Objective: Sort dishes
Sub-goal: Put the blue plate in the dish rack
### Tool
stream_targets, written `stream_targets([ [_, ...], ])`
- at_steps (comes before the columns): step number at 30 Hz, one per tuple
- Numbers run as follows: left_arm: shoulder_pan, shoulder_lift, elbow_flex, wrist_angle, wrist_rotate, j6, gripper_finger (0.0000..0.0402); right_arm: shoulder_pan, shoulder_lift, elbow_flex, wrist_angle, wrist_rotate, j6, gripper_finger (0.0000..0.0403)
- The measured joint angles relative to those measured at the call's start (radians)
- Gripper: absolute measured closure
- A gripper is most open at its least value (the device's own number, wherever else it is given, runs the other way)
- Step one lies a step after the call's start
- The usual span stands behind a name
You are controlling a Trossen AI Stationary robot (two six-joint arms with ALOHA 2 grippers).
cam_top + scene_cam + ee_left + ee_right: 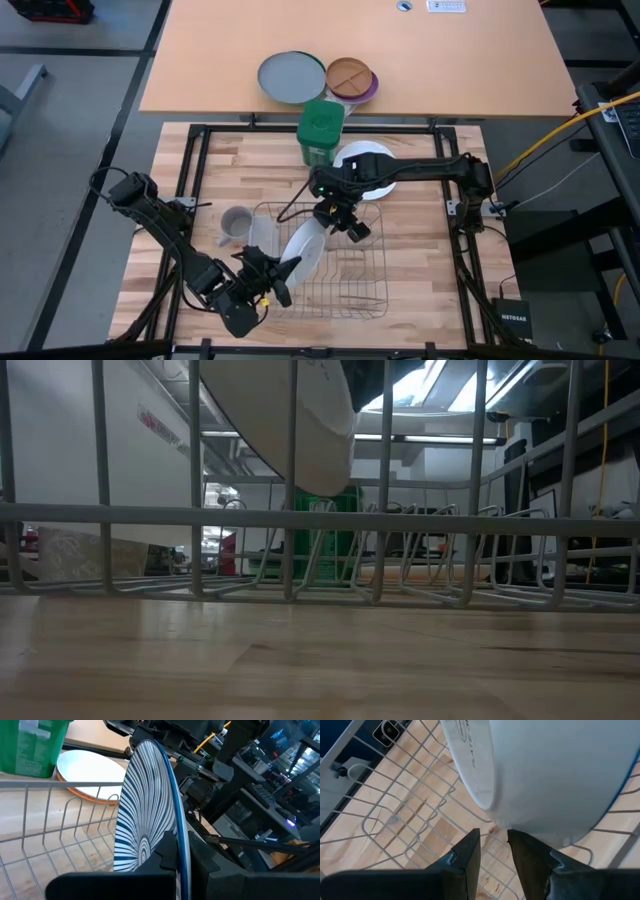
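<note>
Striped round plate [145,815] upright, left gripper [176,851] clamping rim.

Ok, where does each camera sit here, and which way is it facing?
High: above the table, looking straight down; both arms show.
Low: at table height, looking level through the rack wires; no arm clearly shows.
Left wrist: on the left arm, looking past the left claw gripping the striped plate by its rim.
Right wrist: on the right arm, past the open right claw into the rack.
All four share the plate.
</note>
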Motion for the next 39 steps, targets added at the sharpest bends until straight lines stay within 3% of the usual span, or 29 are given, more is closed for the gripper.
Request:
stream_targets([
  [20,0.019,0.000,0.000,-0.027,0.144,-0.079,0.0385,0.001,0.091,0.000,0.014,-0.001,-0.008,0.0288],
  [39,0.052,0.000,0.000,-0.079,0.169,-0.140,0.0384,-0.002,0.092,0.000,0.017,0.027,-0.009,0.0288],
])
